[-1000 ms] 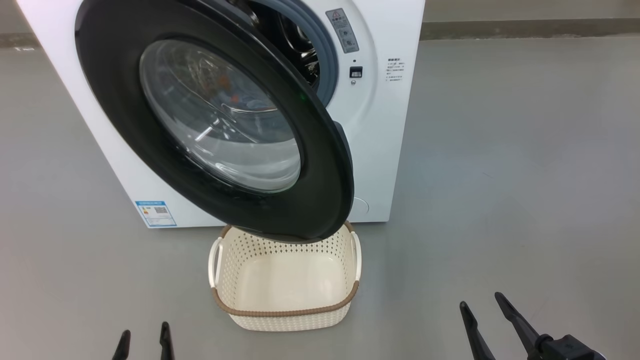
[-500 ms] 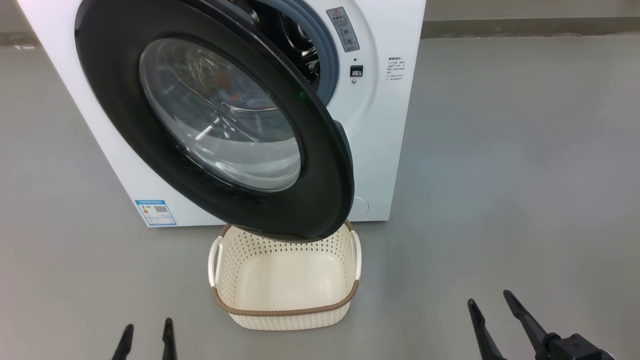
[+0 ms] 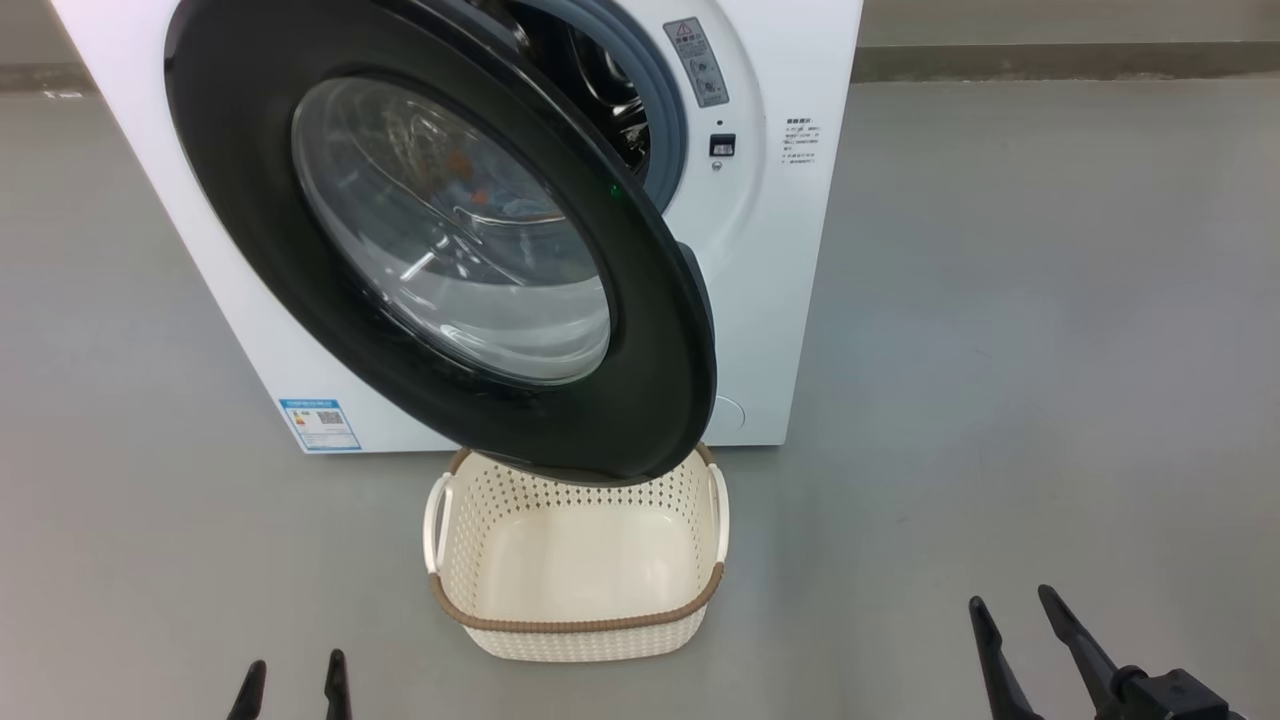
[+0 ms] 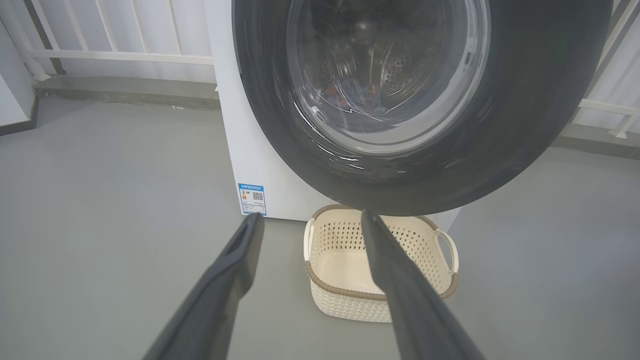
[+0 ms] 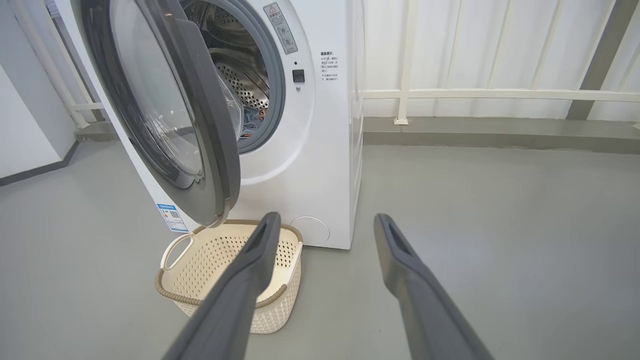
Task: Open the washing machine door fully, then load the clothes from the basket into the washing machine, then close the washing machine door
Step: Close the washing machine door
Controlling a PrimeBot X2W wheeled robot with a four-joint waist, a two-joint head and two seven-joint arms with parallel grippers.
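Grey smooth floor all around, with a white railing along the far wall. The washing machine stands at the far left, front facing the robot, with a blue label sticker low on its left corner. The washing machine door is hinged on the left and hangs partway open. Its free edge points toward the near side, so the right wrist view catches it almost edge-on, with the glass bowl bulging back toward the drum. The clothes are down in the drum, blue with bits of orange showing. The basket sits on the floor just in front of the machine, tucked under the door's lower edge. Its handles are out to the left and right, and its bare cream bottom is on show. Left gripper and right gripper hover low at the near side, well apart from the basket. Both have fingers spread and nothing in them, tips pointing toward the machine.
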